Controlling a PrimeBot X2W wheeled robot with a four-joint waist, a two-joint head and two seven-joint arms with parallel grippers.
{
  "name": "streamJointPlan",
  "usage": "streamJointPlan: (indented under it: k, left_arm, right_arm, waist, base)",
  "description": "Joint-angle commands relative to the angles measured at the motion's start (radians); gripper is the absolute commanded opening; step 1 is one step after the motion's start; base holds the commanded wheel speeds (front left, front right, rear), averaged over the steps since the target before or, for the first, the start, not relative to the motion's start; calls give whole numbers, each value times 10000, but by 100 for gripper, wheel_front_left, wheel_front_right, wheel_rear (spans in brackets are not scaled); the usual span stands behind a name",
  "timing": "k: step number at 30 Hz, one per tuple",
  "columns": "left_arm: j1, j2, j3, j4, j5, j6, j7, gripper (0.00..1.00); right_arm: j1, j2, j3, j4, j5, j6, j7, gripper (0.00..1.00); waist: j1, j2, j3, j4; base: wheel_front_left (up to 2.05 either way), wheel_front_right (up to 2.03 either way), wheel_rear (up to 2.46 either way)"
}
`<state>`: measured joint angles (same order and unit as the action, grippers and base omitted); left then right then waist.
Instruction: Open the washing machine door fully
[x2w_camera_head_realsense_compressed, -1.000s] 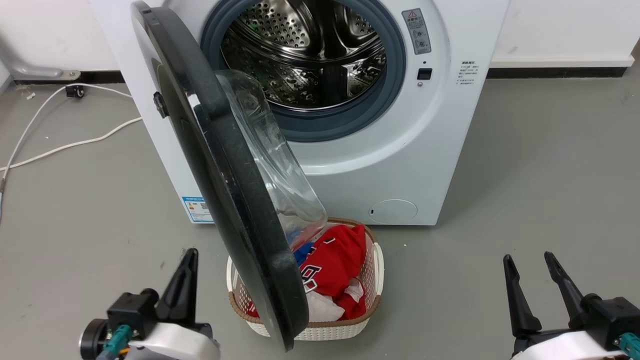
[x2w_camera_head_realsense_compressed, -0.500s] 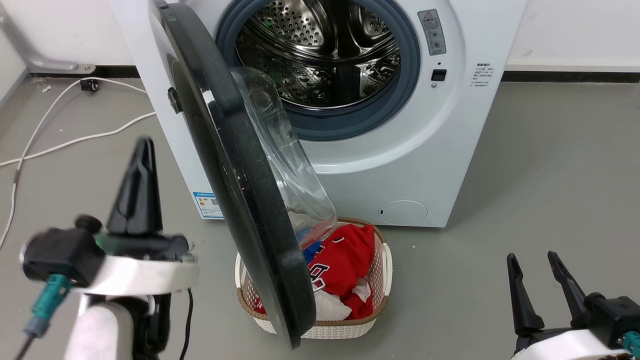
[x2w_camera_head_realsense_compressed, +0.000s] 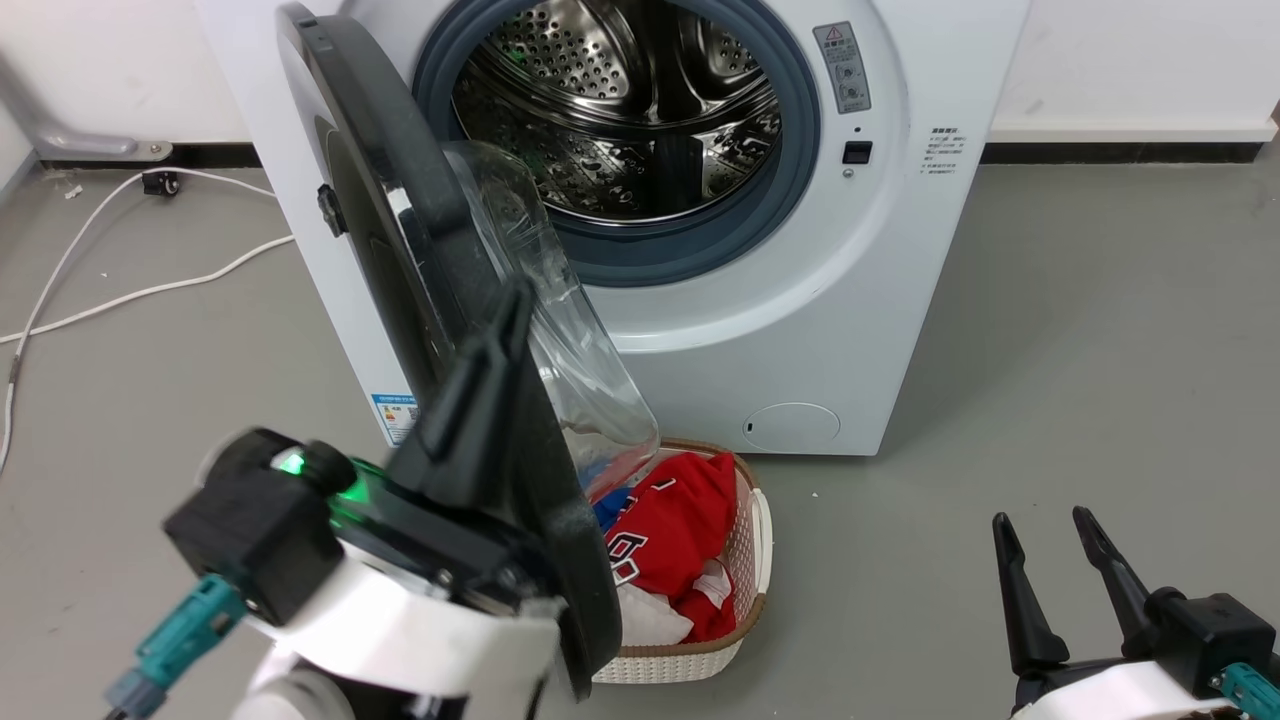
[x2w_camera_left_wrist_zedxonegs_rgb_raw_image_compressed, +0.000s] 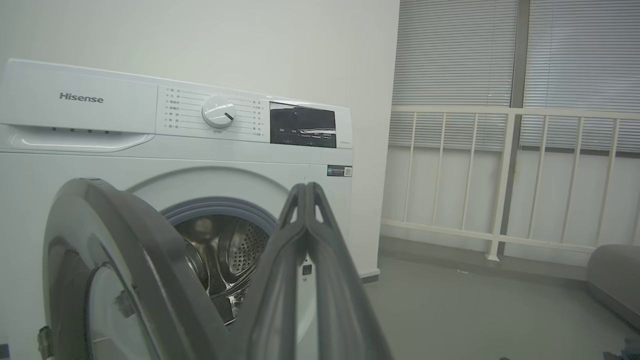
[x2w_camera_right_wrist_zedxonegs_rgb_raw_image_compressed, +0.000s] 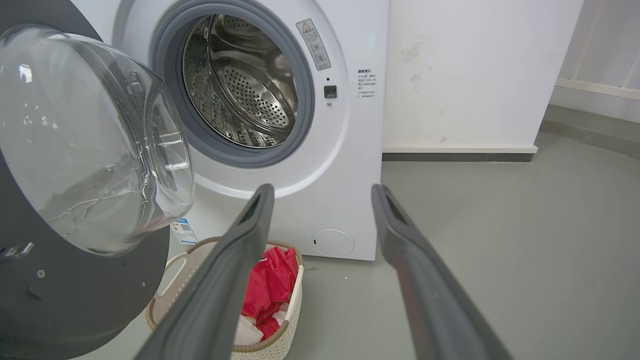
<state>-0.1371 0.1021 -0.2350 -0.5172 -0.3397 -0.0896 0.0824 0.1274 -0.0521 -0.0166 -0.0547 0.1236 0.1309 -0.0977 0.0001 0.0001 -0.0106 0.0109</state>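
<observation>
Grey floor (x2w_camera_head_realsense_compressed: 1050, 350), white wall behind. Washing machine door (x2w_camera_head_realsense_compressed: 350, 160) is at left-centre of the head view, hinged on the frame-left side of the washing machine (x2w_camera_head_realsense_compressed: 900, 300). It's swung out toward the camera and seen nearly edge-on, so open but not folded back. Its clear glass bowl (x2w_camera_head_realsense_compressed: 560, 350) bulges to frame right, and its lower edge sits in front of the laundry basket (x2w_camera_head_realsense_compressed: 745, 600). The steel drum (x2w_camera_head_realsense_compressed: 620, 110) and grey gasket (x2w_camera_head_realsense_compressed: 790, 150) are fully exposed at top centre. Left gripper (x2w_camera_head_realsense_compressed: 515, 300) is at lower left to centre with its fingers pressed together and holding nothing. In the head view they overlap the door's black rim; can't tell if they're touching it. In the left wrist view the rim is just left of the fingers. Right gripper (x2w_camera_head_realsense_compressed: 1040, 517) is at lower right over bare floor, well apart from the machine, fingers spread and empty. Basket is on the floor just in front of the machine, below the filter cap (x2w_camera_head_realsense_compressed: 792, 425), with red clothing (x2w_camera_head_realsense_compressed: 670, 530) in it. Blue label (x2w_camera_head_realsense_compressed: 393, 415) is low on the front, left of the door edge. White cable (x2w_camera_head_realsense_compressed: 150, 290) is on the floor at upper left.
</observation>
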Motion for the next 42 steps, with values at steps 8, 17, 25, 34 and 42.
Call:
streamJointPlan:
  k: [8, 17, 25, 34, 42]
  left_arm:
    - [1100, 28, -1483, -249, -636, -137, 1365, 0]
    - [1999, 310, -3111, 1027, -199, -209, 2208, 0]
    - [2120, 253, -3385, 2992, 284, -9, 1535, 0]
    - [1911, 47, -2532, 3825, 489, 873, 198, 0]
    - [1886, 119, -2313, 3840, 555, 1121, -16, 0]
  right_arm:
    - [13, 30, -62, 93, -53, -2, -32, 100]
    - [-5, 30, -32, 93, -157, -2, 26, 100]
    - [-172, 29, 71, 134, -186, -2, 65, 100]
    - [-64, 29, -83, 192, -78, -1, 71, 100]
    - [-113, 31, -200, 219, -224, -1, 109, 100]
  waist:
    - [-1, -1, -21, 19]
    - [-1, -1, 35, 77]
    - [-1, -1, 102, 17]
    - [-1, -1, 150, 157]
    - [-1, -1, 205, 601]
  base:
    - [0, 0, 0]
    - [0, 0, 0]
    - [0, 0, 0]
    - [0, 0, 0]
    - [0, 0, 0]
